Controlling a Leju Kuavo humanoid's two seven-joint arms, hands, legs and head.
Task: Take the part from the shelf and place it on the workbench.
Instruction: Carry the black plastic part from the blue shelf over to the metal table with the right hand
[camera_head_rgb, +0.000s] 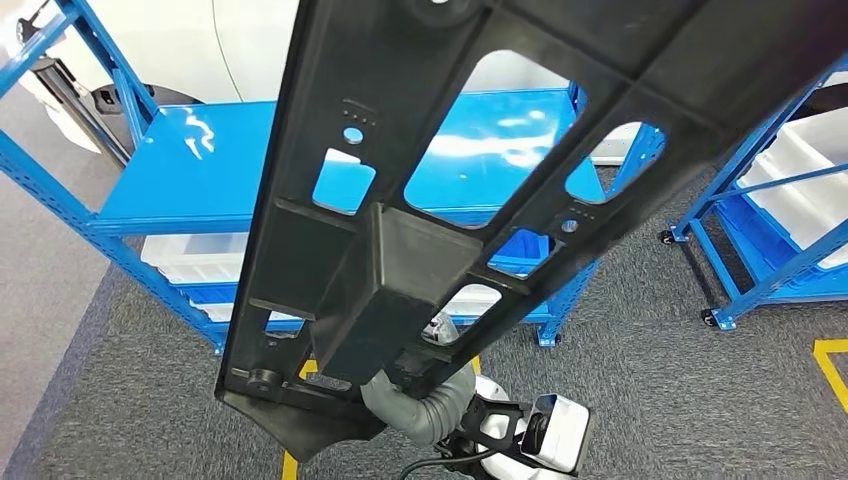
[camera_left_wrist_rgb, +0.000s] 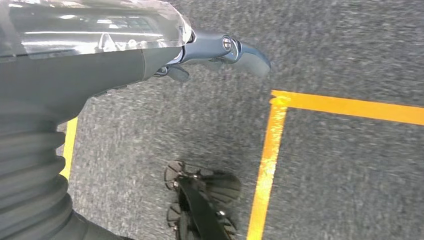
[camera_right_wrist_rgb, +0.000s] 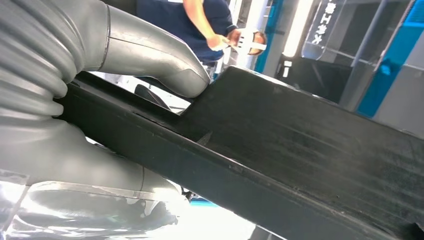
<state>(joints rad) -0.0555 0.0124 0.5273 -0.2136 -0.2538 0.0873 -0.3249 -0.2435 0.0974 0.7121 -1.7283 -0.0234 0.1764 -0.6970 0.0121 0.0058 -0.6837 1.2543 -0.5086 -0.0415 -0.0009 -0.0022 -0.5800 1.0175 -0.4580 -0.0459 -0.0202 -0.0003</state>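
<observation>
A long black plastic part (camera_head_rgb: 420, 250) with several cut-out windows and a box-shaped block rises across the head view from bottom left to top right. My right hand (camera_head_rgb: 425, 400) grips it at its lower end from below. In the right wrist view the grey thumb (camera_right_wrist_rgb: 165, 65) presses on the part's flat black face (camera_right_wrist_rgb: 300, 145). Behind the part stands the blue shelf (camera_head_rgb: 200, 170), its top board bare. My left hand (camera_left_wrist_rgb: 215, 50) hangs over the grey carpet, holding nothing, with the thumb stretched out.
White bins (camera_head_rgb: 190, 255) sit on the blue shelf's lower level. A second blue rack (camera_head_rgb: 770, 200) with white bins stands at the right. Yellow tape lines (camera_left_wrist_rgb: 270, 150) mark the carpet. A person (camera_right_wrist_rgb: 200, 20) in a dark blue top stands beyond the part.
</observation>
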